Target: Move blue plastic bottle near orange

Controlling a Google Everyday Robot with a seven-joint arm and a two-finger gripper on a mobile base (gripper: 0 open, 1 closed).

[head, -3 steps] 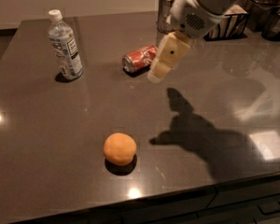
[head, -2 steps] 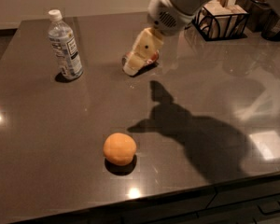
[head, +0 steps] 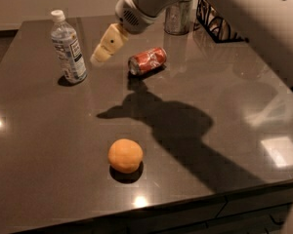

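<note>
The blue plastic bottle [head: 68, 50] is seen standing upright in the upper left of the frame, on the dark bench [head: 224, 96], with its white cap on. The orange [head: 125, 155] is found low in the centre of the frame, well apart from the bottle. The claw [head: 97, 57] is held above the bench in the upper centre, angled down and to the left, between the bottle and a red soda can [head: 147, 60] that lies on its side. The bottle is near but not touched. Nothing is grasped, and the claw is fully open.

The approach to the bottle is judged to be the step in hand. A short move left is called for next, so that the bottle's body can be taken squarely and not tipped.
</note>
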